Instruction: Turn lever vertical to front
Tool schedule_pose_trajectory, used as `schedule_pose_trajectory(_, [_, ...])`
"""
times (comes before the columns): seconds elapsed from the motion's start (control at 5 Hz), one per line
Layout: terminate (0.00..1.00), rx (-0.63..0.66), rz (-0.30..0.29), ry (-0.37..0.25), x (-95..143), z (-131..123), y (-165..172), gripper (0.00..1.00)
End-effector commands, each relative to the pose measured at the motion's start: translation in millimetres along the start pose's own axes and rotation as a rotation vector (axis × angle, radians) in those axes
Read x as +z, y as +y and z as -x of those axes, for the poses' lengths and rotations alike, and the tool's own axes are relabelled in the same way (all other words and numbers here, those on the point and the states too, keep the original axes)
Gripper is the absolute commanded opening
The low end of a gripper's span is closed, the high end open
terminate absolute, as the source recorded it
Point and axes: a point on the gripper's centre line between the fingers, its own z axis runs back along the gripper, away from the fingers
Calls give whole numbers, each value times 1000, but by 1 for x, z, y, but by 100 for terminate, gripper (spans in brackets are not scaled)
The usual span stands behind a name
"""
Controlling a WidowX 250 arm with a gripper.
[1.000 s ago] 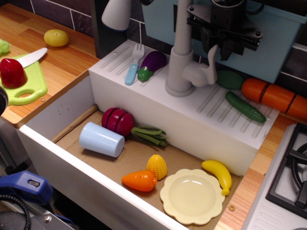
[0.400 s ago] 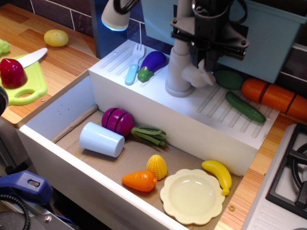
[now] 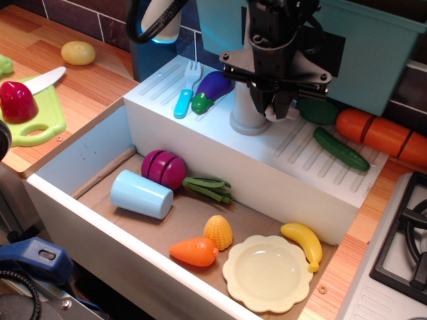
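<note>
The grey toy faucet [image 3: 244, 117] stands on the white ledge [image 3: 200, 127] behind the sink. My black gripper [image 3: 273, 109] has come down over its right side, where the lever [image 3: 272, 115] juts out. Only a small light-grey bit of the lever shows between the two dark fingers [image 3: 260, 103]. The jaws stand on either side of it. I cannot tell whether they press on it, nor which way the lever points.
On the ledge lie a blue fork [image 3: 185, 95], an eggplant [image 3: 212, 88], cucumbers [image 3: 341, 148] and a carrot [image 3: 377, 133]. The sink [image 3: 87, 157] holds a blue cup [image 3: 141, 193], a plate [image 3: 267, 272], corn, a banana and other toy food. A stove [image 3: 403, 247] is at right.
The gripper has moved down and to the left, from above the upright lever to around it. The lever, plainly visible before, is now almost covered by the fingers.
</note>
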Motion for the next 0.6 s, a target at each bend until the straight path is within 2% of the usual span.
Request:
schedule_pose_trajectory(0.0, [0, 63, 41, 21, -9, 17, -4, 0])
schedule_pose_trajectory(0.2, [0, 86, 64, 20, -19, 29, -8, 0])
schedule_pose_trajectory(0.4, [0, 96, 61, 8, -25, 38, -7, 0])
